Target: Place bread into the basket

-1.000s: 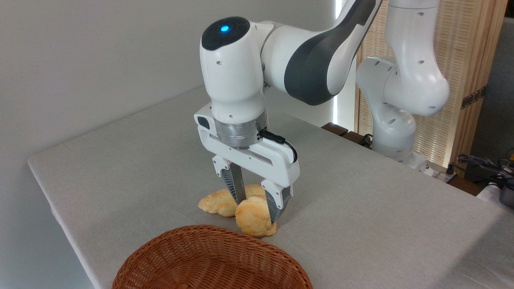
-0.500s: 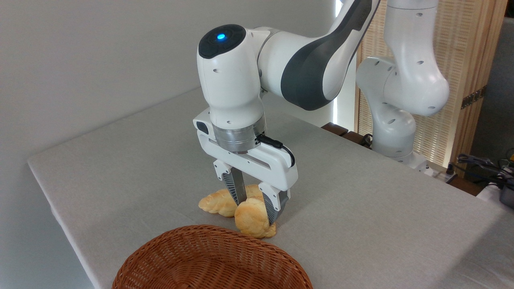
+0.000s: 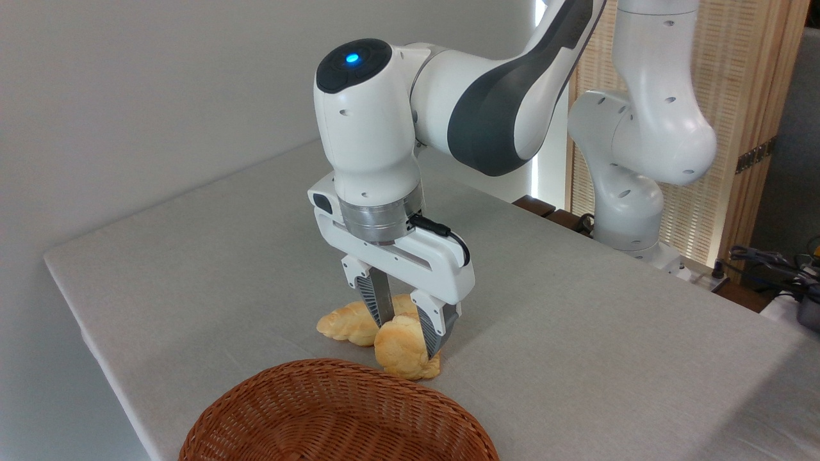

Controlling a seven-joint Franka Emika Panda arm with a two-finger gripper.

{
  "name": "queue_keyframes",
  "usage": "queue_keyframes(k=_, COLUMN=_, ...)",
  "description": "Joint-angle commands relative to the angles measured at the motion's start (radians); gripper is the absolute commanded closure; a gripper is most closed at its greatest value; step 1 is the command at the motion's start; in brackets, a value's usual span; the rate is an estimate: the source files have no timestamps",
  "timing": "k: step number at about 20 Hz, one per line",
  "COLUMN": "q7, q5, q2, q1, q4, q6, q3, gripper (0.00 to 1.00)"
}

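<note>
The bread [image 3: 402, 351] sits on the desk [image 3: 596, 320], its base touching the grey cloth just beyond the far rim of the basket [image 3: 333, 416], and it is between the two fingers of the hand [image 3: 407, 331], which are closing on its upper half from the left and the right. Compared with a second ago, the fingers stand closer together and close in on the bun's sides, where earlier the right finger stood a little wider; the bun itself has shifted very slightly leftward but has not left the cloth. Against the picture half a second ago almost nothing differs: the hand, wrist and bread hold nearly the same place, with only a faint closing of the right finger towards the crust. Just behind the bread, touching or nearly touching it, lies the braided pastry [image 3: 349, 323], stretched out to the left and unmoved across all three moments. The basket is at the bottom edge of the view, partly cut off, in the same spot as before. Above the hand, the arm's wrist [image 3: 365, 121] with its blue light has moved a little left and lower than a second ago. At the right stands the arm's base [image 3: 631, 211], before a slatted wooden screen [image 3: 737, 115].
</note>
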State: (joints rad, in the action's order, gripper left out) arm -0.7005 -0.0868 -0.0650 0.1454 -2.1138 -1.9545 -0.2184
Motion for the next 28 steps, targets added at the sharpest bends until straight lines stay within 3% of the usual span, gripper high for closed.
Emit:
queue_keyframes(k=1, q7=-0.023, q5=-0.007, q2=-0.01, q1=0.005, q4=-0.002, q6=-0.001, q3=-0.007, gripper=0.61)
queue_keyframes(k=7, q7=-0.031, q5=-0.007, q2=-0.025, q1=0.005, q4=0.012, q6=0.017, q3=-0.009, gripper=0.61)
queue_keyframes(k=11, q7=-0.03, q5=-0.011, q2=-0.042, q1=0.0, q4=0.142, q6=0.15, q3=-0.009, gripper=0.61)
queue_keyframes(k=14, q7=-0.025, q5=-0.016, q2=-0.045, q1=0.0, q4=0.196, q6=0.16, q3=0.0, gripper=0.61)
queue_keyframes(k=16, q7=-0.025, q5=-0.011, q2=-0.039, q1=0.003, q4=0.215, q6=0.126, q3=0.001, gripper=0.6)
queue_keyframes(k=20, q7=-0.02, q5=-0.004, q2=-0.021, q1=0.003, q4=0.213, q6=-0.05, q3=0.001, gripper=0.54)
queue_keyframes(k=21, q7=-0.028, q5=-0.004, q2=-0.012, q1=0.003, q4=0.213, q6=-0.082, q3=0.001, gripper=0.47)
queue_keyframes(k=22, q7=-0.03, q5=-0.004, q2=0.0, q1=0.003, q4=0.212, q6=-0.118, q3=0.001, gripper=0.2)
queue_keyframes(k=23, q7=-0.03, q5=-0.002, q2=0.013, q1=0.003, q4=0.212, q6=-0.147, q3=0.001, gripper=0.0)
queue_keyframes(k=28, q7=-0.028, q5=-0.004, q2=0.031, q1=0.003, q4=0.213, q6=-0.19, q3=0.001, gripper=0.0)
